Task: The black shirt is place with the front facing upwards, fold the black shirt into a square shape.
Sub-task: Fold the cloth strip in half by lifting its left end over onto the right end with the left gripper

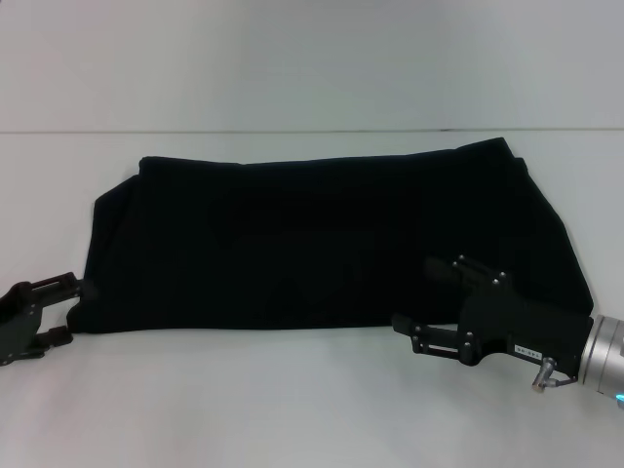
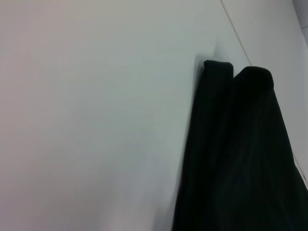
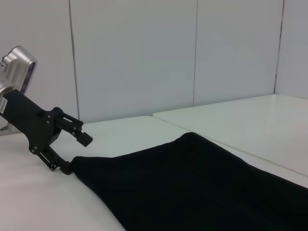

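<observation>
Plainly: one shirt, two grippers, one tabletop

Counting from where I stand: one black shirt (image 1: 322, 244), two grippers, one white tabletop (image 1: 292, 400) under all of it; the black shirt lies across the middle of the tabletop as a wide, flat band, already doubled over on itself, with no lettering showing on the upper surface; its near edge runs almost straight from side to side, and its far edge sits just short of a seam line in the white surface.

The left gripper (image 1: 60, 310) is low at the shirt's near left corner, its fingers spread apart with the upper fingertip touching or just beside the cloth edge, nothing held between them; the right wrist view shows this same gripper (image 3: 72, 151) from across the tabletop, jaws parted, lower finger right at the corner of the shirt (image 3: 202, 187).

The right gripper (image 1: 429, 297) is at the near right part of the shirt, one finger over the dark cloth and the other just off the near edge above the bare tabletop; its fingers stand apart, not clamped on anything.

From the left wrist view, the shirt (image 2: 240, 159) shows two rounded folded ends side by side against the pale tabletop (image 2: 86, 120).
</observation>
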`<action>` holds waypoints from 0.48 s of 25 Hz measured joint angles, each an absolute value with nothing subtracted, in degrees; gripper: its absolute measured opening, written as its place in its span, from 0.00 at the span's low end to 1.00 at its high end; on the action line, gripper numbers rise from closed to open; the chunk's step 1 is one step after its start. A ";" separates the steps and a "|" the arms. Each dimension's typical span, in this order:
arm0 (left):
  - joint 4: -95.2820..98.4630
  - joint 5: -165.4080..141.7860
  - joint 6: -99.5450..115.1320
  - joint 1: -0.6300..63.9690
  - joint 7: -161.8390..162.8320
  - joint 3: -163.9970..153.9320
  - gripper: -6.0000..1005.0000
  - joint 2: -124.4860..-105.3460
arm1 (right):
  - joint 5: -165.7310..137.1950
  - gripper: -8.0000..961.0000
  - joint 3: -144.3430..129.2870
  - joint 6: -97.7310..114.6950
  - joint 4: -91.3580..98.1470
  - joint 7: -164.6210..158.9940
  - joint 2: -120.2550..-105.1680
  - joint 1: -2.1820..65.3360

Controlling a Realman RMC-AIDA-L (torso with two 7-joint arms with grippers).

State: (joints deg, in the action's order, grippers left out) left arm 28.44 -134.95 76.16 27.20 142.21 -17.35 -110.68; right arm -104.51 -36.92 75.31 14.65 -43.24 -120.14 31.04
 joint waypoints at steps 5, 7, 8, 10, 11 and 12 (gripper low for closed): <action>28.08 -134.94 75.25 27.89 142.12 -17.46 0.89 -110.90 | -104.50 0.97 -36.92 75.52 14.66 -43.45 -120.14 31.02; 27.97 -135.00 75.12 28.31 141.99 -17.52 0.88 -111.11 | -104.50 0.97 -36.91 75.54 14.66 -43.47 -120.14 30.98; 27.94 -135.04 75.07 28.68 141.93 -17.59 0.87 -111.29 | -104.50 0.97 -36.91 75.58 14.66 -43.47 -120.14 30.97; 27.94 -135.06 75.00 29.37 141.84 -17.98 0.86 -111.54 | -104.49 0.97 -36.91 75.69 14.62 -43.49 -120.14 30.95; 27.94 -135.05 74.90 29.75 141.82 -18.50 0.86 -111.64 | -104.49 0.97 -36.91 75.71 14.61 -43.51 -120.14 30.95; 27.93 -135.06 74.78 29.97 141.81 -19.04 0.85 -111.67 | -104.49 0.97 -36.91 75.74 14.60 -43.53 -120.14 30.94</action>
